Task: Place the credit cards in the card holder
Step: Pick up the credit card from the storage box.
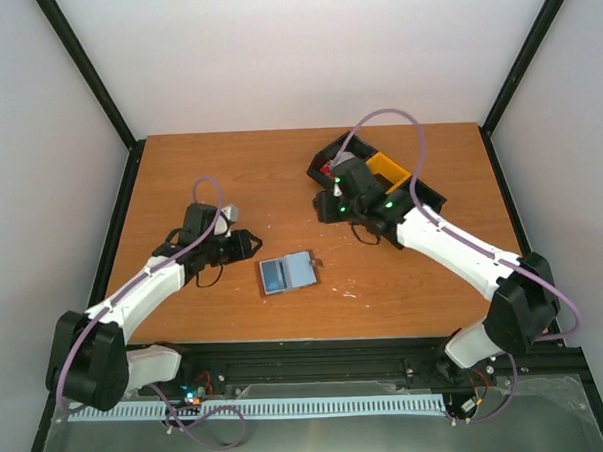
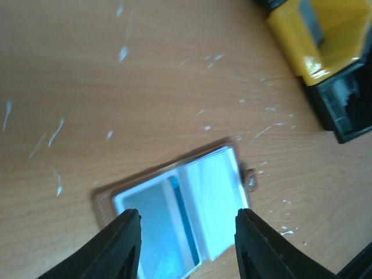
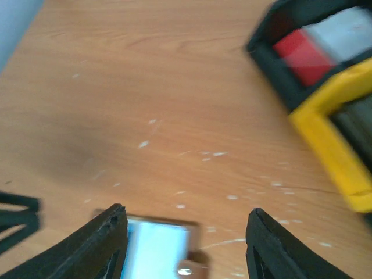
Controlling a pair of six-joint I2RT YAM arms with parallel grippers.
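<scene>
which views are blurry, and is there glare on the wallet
Top external: sharp and evenly lit, the card holder clear. Left wrist: slightly soft, the card holder's pale inside washed out by glare, the tray corner fuzzy. Right wrist: blurriest, smeared throughout, the tray and red cards streaked, the card holder overexposed.

I have the top camera high above and behind the arm bases, looking down on the whole table (image 1: pixel 229 179). My left wrist camera peers out through the left gripper (image 2: pixel 187 224), close over the card holder (image 2: pixel 212 192). My right wrist camera looks through the right gripper (image 3: pixel 187 212), higher up and blurred. Both wrist views share the card holder and the tray (image 2: pixel 317 46).
</scene>
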